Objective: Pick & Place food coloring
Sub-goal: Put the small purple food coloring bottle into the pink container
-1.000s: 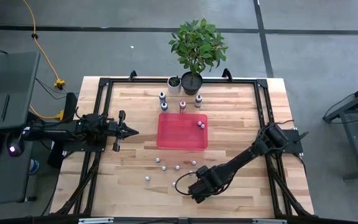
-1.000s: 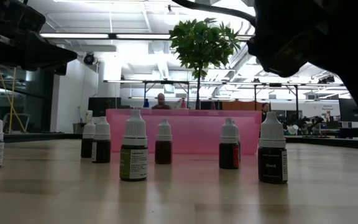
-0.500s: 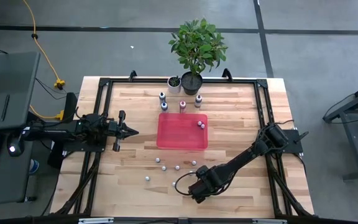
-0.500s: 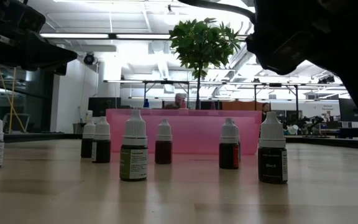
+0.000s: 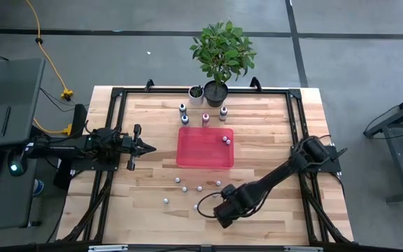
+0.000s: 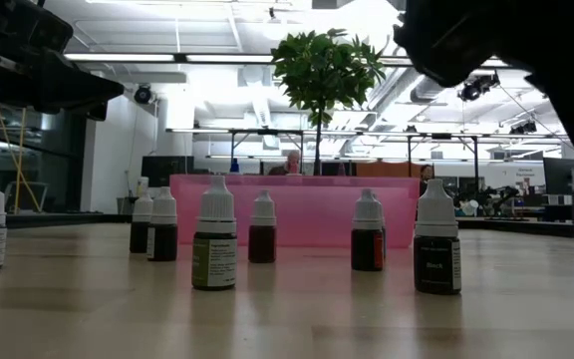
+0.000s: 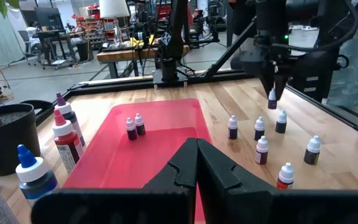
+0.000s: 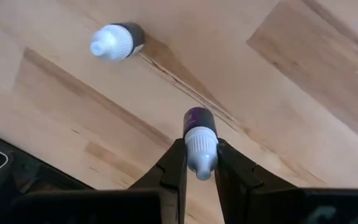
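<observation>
**Operator:** Right wrist view shows me the right gripper [image 8: 201,163] closed on the white cap of one small food coloring bottle [image 8: 197,138], whose body is purple. I judge that the pick is just made. In the left wrist view the same bottle [image 7: 272,98] hangs between the fingers, above the wooden table [image 7: 347,155], so it seems lifted already.

**Colleague:** And which step comes next?

**Operator:** The carry, I think. The red tray [image 5: 204,147] is the likely goal, because two small bottles [image 7: 135,126] already stand in it. From the tray, my right gripper [image 5: 238,214] is on the near side, well apart, past the loose bottles [image 5: 187,186] standing between. The move calls for enough height to pass over those bottles without knocking them, then a lowering inside the tray rim.

**Colleague:** Is the grip good?

**Operator:** The cap sits centred between the two fingers and the body points away from the camera. The hold is only on the cap, so I would move slowly.

**Colleague:** The other arm?

**Operator:** The left gripper [image 5: 147,148] waits beside the left edge of the tray, fingers closed together, holding nothing.
</observation>
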You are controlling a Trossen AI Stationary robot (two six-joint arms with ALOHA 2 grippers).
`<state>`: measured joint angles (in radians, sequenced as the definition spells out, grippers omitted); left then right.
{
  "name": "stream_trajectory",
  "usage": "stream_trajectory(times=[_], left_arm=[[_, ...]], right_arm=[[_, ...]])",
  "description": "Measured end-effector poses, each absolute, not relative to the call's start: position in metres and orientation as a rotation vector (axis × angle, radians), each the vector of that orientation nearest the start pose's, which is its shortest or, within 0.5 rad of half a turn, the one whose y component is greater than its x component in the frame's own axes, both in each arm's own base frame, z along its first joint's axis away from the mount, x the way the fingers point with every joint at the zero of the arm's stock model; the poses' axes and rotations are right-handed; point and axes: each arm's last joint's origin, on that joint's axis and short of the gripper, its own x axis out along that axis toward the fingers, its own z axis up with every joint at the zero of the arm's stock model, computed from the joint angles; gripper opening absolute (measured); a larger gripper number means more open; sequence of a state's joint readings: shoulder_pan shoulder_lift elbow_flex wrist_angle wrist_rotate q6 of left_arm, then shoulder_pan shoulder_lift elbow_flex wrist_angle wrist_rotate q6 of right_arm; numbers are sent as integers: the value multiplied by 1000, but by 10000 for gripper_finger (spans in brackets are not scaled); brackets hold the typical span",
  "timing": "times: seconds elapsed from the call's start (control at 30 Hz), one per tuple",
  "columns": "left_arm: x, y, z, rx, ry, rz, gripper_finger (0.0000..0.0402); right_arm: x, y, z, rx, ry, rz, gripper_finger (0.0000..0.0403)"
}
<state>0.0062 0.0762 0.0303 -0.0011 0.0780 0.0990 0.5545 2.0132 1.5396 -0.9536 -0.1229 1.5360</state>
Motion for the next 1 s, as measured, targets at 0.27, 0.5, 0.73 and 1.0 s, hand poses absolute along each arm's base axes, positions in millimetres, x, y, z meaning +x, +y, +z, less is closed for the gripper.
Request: stream_trajectory(times=[0.27, 0.5, 0.73, 1.0], left_arm=[[101, -2, 168, 97, 43, -74, 0], [101, -2, 168, 97, 43, -74, 0], [101, -2, 168, 97, 44, -74, 0], [101, -2, 168, 97, 44, -74, 0]], right_arm=[[323, 197, 224, 922, 1389, -571, 51], [323, 166, 255, 843, 1359, -563, 51], [331, 129, 296, 703, 1327, -559, 51], [347, 74, 316, 672, 1274, -572, 51]])
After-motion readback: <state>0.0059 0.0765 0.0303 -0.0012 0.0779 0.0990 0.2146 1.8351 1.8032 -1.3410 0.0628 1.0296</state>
